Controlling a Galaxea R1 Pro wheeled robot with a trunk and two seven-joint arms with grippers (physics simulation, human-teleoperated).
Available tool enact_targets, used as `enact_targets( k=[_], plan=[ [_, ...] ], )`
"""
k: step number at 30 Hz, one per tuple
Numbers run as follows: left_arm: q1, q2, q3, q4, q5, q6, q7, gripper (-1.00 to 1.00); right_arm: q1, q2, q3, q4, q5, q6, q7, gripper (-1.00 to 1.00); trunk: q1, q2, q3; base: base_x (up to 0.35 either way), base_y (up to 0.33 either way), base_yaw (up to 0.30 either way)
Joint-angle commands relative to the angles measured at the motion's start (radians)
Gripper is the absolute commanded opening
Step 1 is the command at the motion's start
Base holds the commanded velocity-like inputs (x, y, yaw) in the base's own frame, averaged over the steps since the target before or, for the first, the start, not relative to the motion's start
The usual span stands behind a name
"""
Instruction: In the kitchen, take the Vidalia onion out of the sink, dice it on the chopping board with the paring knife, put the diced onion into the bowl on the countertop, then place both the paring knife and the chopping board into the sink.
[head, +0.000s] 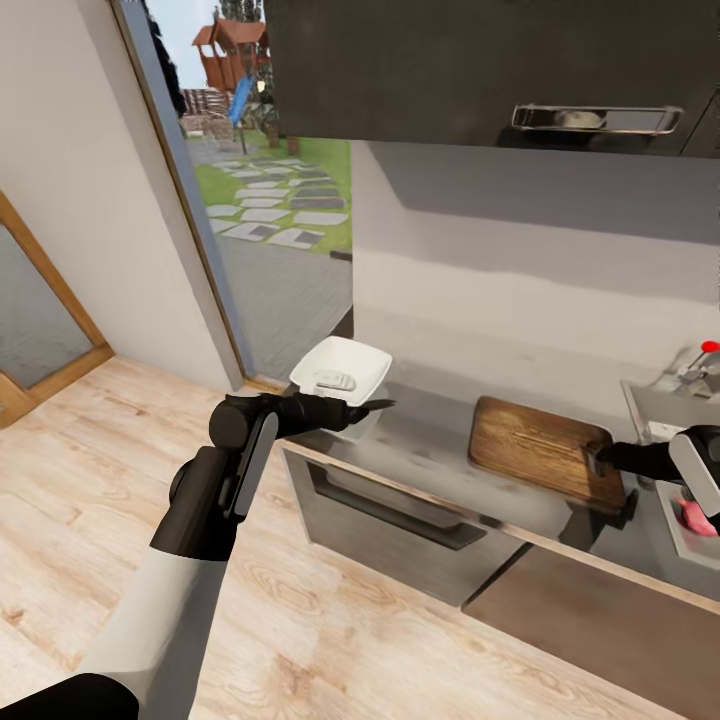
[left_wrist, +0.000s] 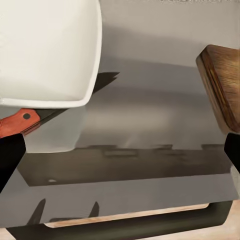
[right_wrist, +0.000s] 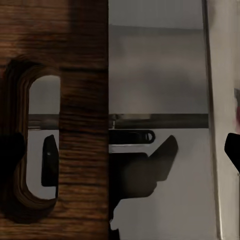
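The left gripper (head: 350, 410) grips the paring knife (left_wrist: 20, 122) beside the bowl (head: 345, 362), blade clear. The right gripper (head: 606, 457) clamps the chopping board (head: 540, 440) at its sink-side end, probably for transfer.

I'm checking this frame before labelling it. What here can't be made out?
- Sink: cut off by the head view's right edge.
- Knife blade: partly hidden behind the bowl, left wrist view.
- Pink thing in the basin: partly hidden by the right arm.
- Bowl's contents: too small, head view.
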Motion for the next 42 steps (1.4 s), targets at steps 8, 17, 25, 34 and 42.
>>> enact_targets(
  k=[8, 17, 25, 34, 42],
  plan=[
    [-0.001, 0.000, 0.000, -0.001, 0.001, 0.005, -0.001, 1.00, -0.001, 0.000, 0.000, -0.001, -0.011, 0.004, -0.010, 1.00, 0.001, -0.002, 0.010, 0.000, 0.000, 0.000],
    [-0.001, 0.000, 0.000, -0.001, 0.001, 0.005, -0.001, 1.00, -0.001, 0.000, 0.000, -0.001, -0.011, 0.004, -0.010, 1.00, 0.001, -0.002, 0.023, 0.000, 0.000, 0.000],
    [-0.001, 0.000, 0.000, -0.001, 0.001, 0.005, -0.001, 1.00, -0.001, 0.000, 0.000, -0.002, -0.010, 0.004, -0.010, 1.00, 0.001, -0.002, 0.035, 0.000, 0.000, 0.000],
    [-0.001, 0.000, 0.000, -0.001, 0.001, 0.005, -0.001, 1.00, -0.001, 0.000, 0.000, -0.002, -0.010, 0.004, -0.010, 1.00, 0.001, -0.002, 0.047, 0.000, 0.000, 0.000],
    [-0.001, 0.000, 0.000, -0.001, 0.001, 0.005, -0.001, 1.00, -0.001, 0.000, 0.000, -0.002, -0.010, 0.004, -0.010, 1.00, 0.001, -0.002, 0.059, 0.000, 0.105, 0.000]
  ],
)
